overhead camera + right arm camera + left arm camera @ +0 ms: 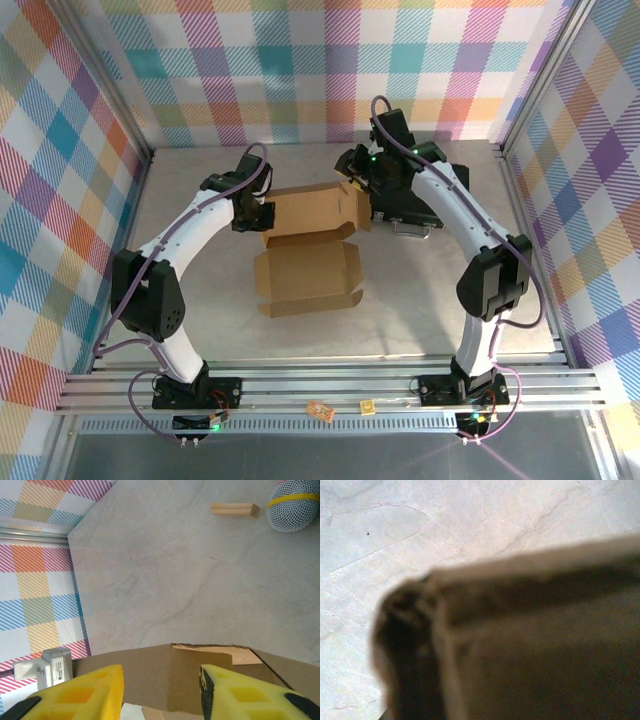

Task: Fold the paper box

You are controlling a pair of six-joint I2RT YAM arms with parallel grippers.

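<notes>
Found paper box [305,265] at centre of table [200,320], rear panel raised between both arms. Noted left gripper [254,214] closed, apparently pinching the panel's left corner; close view blurred, so unconfirmed. Noted right gripper [161,682] half open, straddling the panel's right edge, gripping nothing. Recommend seating it squarely over that edge before closing, then folding along the crease without dragging the base.

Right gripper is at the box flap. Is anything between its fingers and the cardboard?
Nothing visible. In the right wrist view the right gripper has its jaws apart, with the paper box edge straight ahead in the gap. The wooden block and the mesh ball lie far off on the table.
</notes>
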